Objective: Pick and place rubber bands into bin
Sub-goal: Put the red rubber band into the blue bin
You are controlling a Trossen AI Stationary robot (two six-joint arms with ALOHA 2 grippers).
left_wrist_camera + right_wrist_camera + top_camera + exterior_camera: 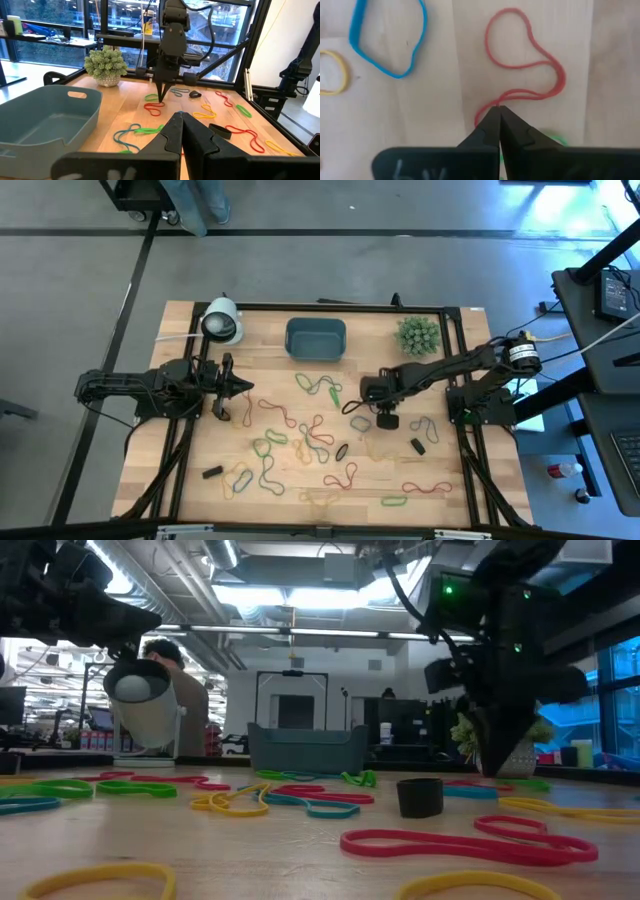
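Nearly all of the job looks to be ahead: the wooden surface [200, 450] carries dozens of rubber bands [300, 442] in red, green, yellow, blue and tan, scattered across its middle and near side, and none can be seen inside the bin [316, 340], whose floor shows bare in the left wrist view. That teal tub sits at the far edge of the surface, between a white cylinder [222, 321] and a spiky green plant [417, 335], well apart from most of the loops. The left claw [243, 388] hangs over the left side with its fingers together and nothing between them. The right claw [498, 111] is down at the middle of the surface, tips pinched together on the strand of a red band [530, 60] that lies flat on the wood, with a blue loop [390, 37] beside it. My judgement: this is one early pick just being gripped.
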